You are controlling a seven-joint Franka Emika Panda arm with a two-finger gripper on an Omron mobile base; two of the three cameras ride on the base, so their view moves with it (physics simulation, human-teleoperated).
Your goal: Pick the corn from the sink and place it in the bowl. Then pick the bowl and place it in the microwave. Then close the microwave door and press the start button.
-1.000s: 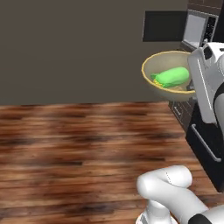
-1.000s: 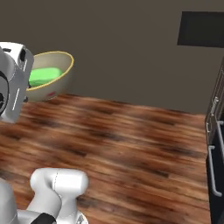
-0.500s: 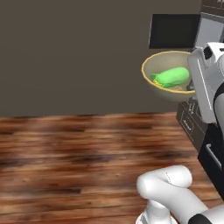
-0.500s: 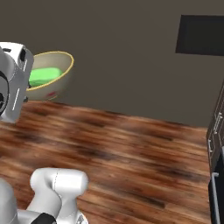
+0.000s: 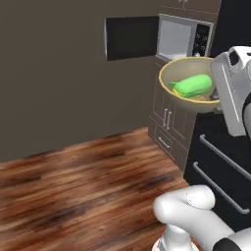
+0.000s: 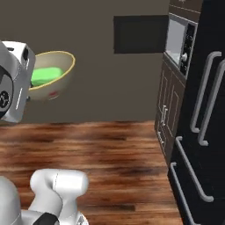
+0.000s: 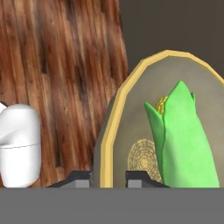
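Carrying the bowl [image 5: 188, 84] by its rim, the gripper [image 7: 109, 177] pinches one finger inside and one outside the wall; the corn [image 5: 193, 85] lies in it. Bowl held high, well short of the microwave [image 5: 184, 37]. Risk, as I judge it: the one-sided rim hold lets the bowl tip and spill the corn during the swing. The microwave door [image 5: 131, 37] stands open toward the room; cabinet drawers [image 5: 166, 125] and dark appliance handles [image 6: 202, 103] crowd the approach.

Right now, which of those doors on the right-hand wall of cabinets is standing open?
The microwave door, the dark-glass panel up high, is swung out, baring the pale inside of the microwave. The cabinet doors below it and the black doors with long handles are shut.
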